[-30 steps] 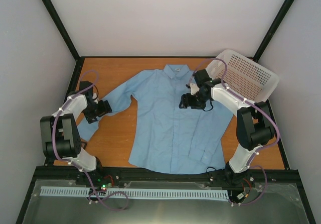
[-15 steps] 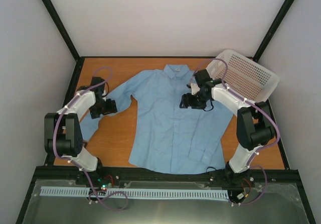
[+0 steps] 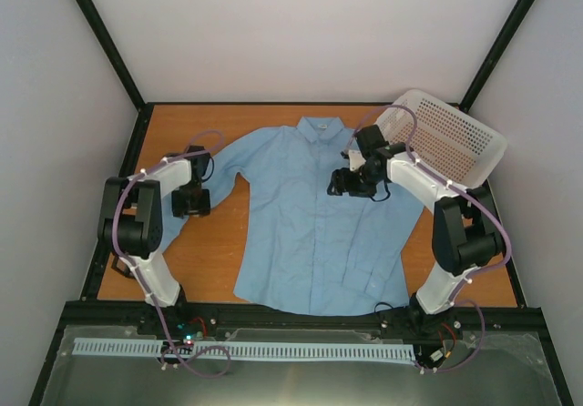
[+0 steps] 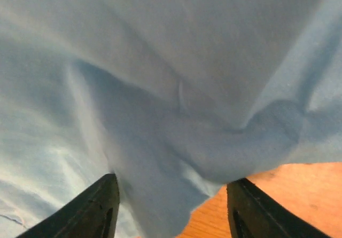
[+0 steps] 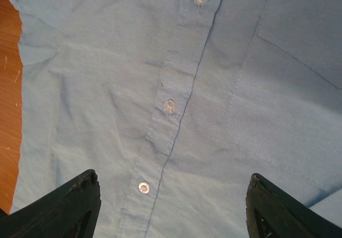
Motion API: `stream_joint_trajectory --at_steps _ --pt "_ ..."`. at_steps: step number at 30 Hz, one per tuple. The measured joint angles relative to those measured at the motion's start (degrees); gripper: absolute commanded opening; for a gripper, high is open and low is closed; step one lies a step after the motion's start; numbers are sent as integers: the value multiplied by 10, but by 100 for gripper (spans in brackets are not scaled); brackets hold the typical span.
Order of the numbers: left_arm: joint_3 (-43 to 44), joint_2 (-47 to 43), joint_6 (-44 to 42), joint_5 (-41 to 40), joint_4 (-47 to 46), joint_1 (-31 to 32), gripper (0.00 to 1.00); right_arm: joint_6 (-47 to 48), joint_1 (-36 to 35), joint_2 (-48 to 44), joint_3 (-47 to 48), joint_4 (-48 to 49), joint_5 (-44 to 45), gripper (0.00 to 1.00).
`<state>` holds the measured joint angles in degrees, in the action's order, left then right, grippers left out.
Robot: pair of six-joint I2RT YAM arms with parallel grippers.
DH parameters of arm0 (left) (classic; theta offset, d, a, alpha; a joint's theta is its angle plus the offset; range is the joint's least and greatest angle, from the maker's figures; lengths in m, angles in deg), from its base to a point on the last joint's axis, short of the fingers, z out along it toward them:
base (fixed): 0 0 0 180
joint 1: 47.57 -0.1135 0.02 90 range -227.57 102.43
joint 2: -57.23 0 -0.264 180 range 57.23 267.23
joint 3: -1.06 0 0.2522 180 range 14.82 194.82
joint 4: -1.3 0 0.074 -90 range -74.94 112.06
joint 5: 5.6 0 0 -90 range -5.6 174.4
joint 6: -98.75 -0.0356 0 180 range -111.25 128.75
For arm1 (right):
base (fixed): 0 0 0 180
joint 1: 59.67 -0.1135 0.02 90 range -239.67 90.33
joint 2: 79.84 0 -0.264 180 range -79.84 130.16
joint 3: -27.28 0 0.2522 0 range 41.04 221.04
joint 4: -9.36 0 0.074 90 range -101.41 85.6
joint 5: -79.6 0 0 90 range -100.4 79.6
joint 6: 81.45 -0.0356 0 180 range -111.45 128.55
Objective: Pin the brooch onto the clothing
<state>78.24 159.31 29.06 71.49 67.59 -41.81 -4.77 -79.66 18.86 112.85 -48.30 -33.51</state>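
Shirt (image 3: 310, 233), flat on table (image 3: 209, 251) for pinning: right gripper (image 3: 339, 184) open, empty, 1 o'clock; left gripper (image 3: 191, 202) open astride sleeve, 9 o'clock, closing on it; brooch unseen.

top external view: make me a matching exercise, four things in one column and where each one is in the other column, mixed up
Things
1. shirt
2. basket
3. left hand
4. right hand

Places
a. over the shirt's chest
b. at the far right corner of the table
c. over a sleeve on the left side
d. spread flat across the middle of the table

Pairs: 1-d, 2-b, 3-c, 4-a
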Motion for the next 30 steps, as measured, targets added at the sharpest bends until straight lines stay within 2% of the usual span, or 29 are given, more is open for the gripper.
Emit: stream_joint_trajectory --at_steps 5,6,10,18,22,28,30 --pt "0 8 2 -11 4 2 3 0 2 -16 -9 0 0 73" --pt "0 6 2 -7 5 2 1 0 2 -18 -12 0 0 73" --pt "0 -10 5 39 10 5 1 0 5 -20 -18 1 0 73" --pt "-23 -102 43 273 4 9 1 0 38 -20 -20 0 4 74" --pt "-55 -121 63 352 2 13 1 0 63 -20 -20 -2 22 74" --pt "-97 -122 75 407 -1 58 1 2 91 -18 -9 -10 52 75" --pt "-112 -123 78 419 -3 78 7 5 96 -14 0 -14 65 75"
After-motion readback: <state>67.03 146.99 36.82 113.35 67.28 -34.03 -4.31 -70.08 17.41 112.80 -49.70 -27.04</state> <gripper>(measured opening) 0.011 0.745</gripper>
